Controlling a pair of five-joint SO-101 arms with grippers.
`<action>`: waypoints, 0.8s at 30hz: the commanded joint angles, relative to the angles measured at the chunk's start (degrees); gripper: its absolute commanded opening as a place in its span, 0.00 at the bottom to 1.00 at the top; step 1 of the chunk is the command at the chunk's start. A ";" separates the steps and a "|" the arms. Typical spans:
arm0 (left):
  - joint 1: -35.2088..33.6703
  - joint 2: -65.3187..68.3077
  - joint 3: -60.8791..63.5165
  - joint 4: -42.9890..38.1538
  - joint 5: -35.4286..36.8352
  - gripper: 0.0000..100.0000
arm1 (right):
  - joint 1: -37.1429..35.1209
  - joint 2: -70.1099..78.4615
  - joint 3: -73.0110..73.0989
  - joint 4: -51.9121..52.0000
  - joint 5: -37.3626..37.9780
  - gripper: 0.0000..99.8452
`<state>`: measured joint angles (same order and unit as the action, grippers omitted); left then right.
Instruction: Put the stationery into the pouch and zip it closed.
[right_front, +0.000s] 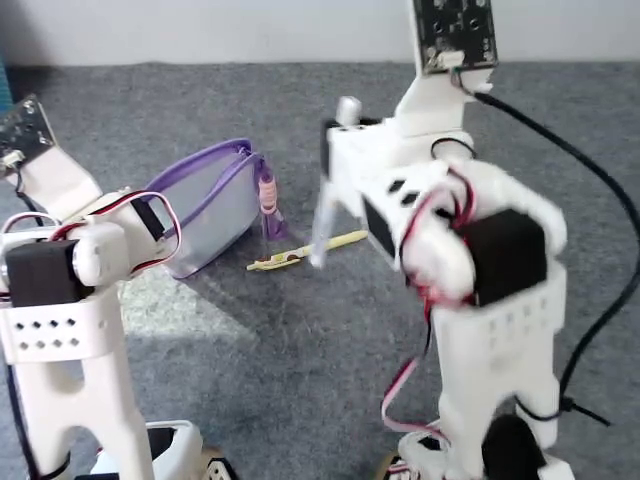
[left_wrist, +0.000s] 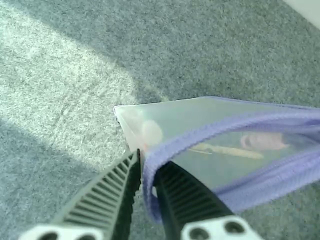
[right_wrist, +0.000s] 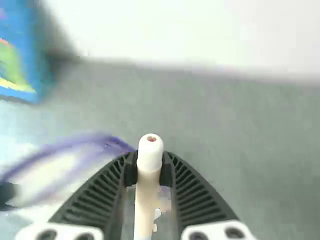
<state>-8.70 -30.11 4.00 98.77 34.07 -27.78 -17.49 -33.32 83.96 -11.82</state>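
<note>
A clear pouch (right_front: 205, 205) with purple zipper trim lies open on the grey carpet, left of centre. My left gripper (left_wrist: 145, 172) is shut on the pouch's purple rim (left_wrist: 165, 150) near its corner; pale items show through the plastic. My right gripper (right_wrist: 148, 167) is shut on a white pen (right_wrist: 148, 170), held upright above the carpet right of the pouch (right_wrist: 60, 165). In the high view that pen (right_front: 328, 210) hangs from the right arm. A yellow pen (right_front: 305, 252) lies on the carpet just beside the pouch's mouth.
Grey carpet (right_front: 300, 340) covers the table, with a sunlit patch (right_front: 170, 305) in front of the pouch. A black cable (right_front: 590, 200) runs down the right side. A blue box (right_wrist: 20, 55) stands at the far edge.
</note>
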 joint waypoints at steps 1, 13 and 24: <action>0.00 1.05 -0.04 1.58 0.53 0.01 | -5.67 -2.77 -2.46 -10.07 3.78 0.01; 0.00 1.05 -0.04 1.58 0.70 0.01 | -13.76 8.40 -2.37 -31.87 11.78 0.01; -0.26 1.05 -0.04 1.58 0.70 0.01 | -14.11 14.20 -2.37 -26.15 11.87 0.07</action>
<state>-8.70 -30.11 4.00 98.77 34.15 -41.49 -2.20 -33.32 55.30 -0.57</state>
